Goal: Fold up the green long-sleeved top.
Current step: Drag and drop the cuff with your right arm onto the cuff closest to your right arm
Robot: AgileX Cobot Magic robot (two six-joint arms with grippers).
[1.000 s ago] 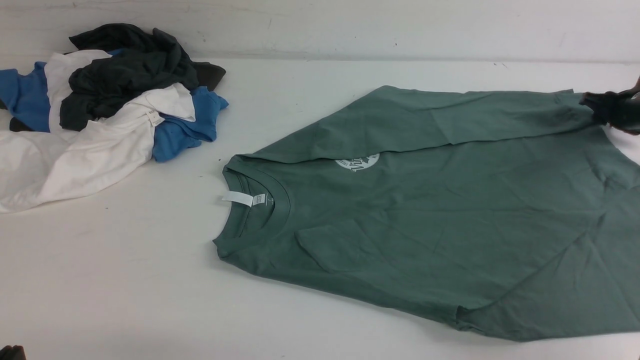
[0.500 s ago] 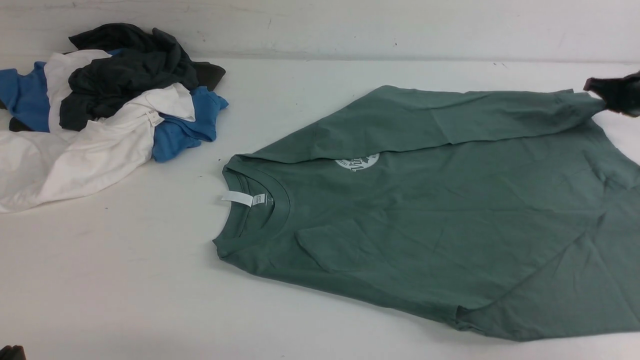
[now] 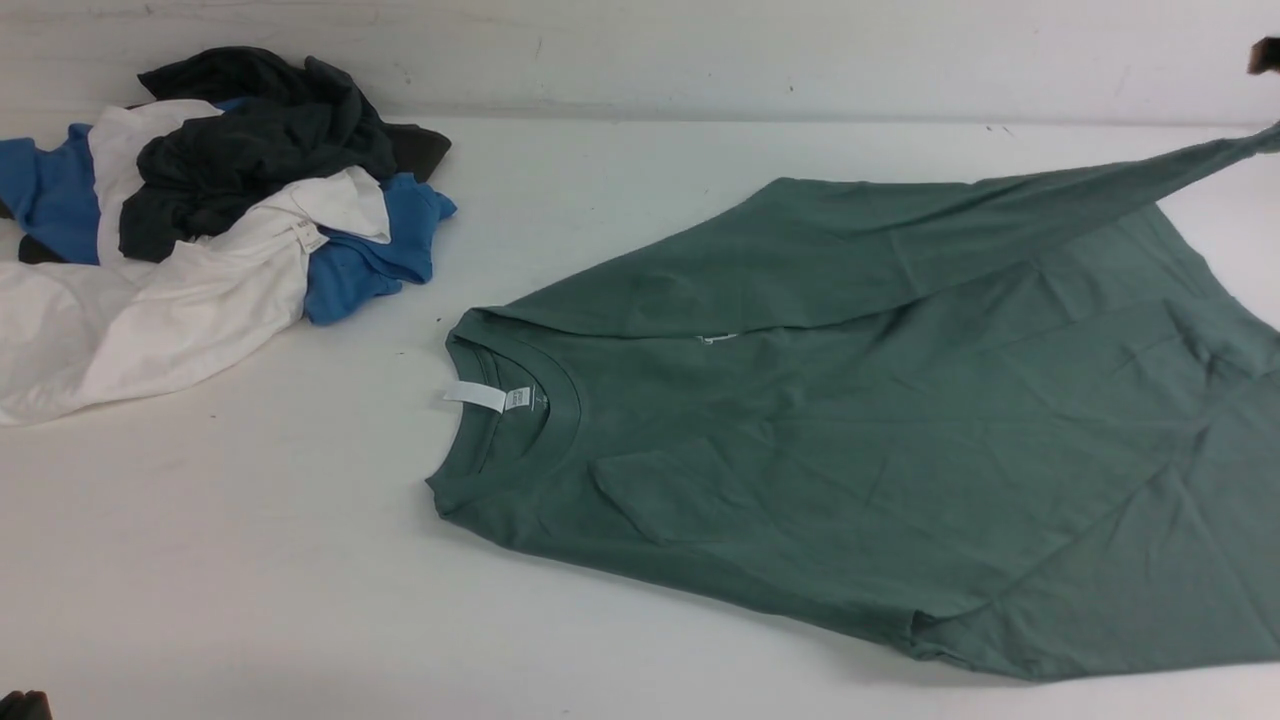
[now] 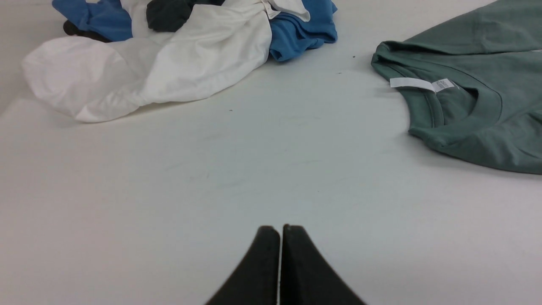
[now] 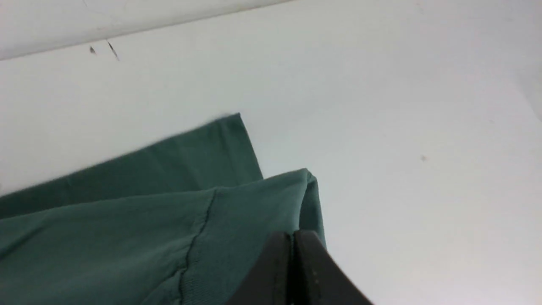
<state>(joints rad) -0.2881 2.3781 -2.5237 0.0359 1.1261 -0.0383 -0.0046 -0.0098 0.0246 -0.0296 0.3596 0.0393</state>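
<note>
One unreadable white label (image 3: 487, 398) marks the green top (image 3: 850, 450)

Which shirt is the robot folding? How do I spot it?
Look at the white table. Right of the heap of clothes lies the green long-sleeved top, spread out. It alone is green, with a white neck label.

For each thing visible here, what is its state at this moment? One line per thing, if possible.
sage-green cotton long-sleeved top: mostly flat on the white table, not yet folded, far sleeve raised.
right gripper: shut on the sleeve's cuff.
left gripper: shut, holding nothing.
heap of white, blue and charcoal clothes: crumpled, apart from the top.
</note>
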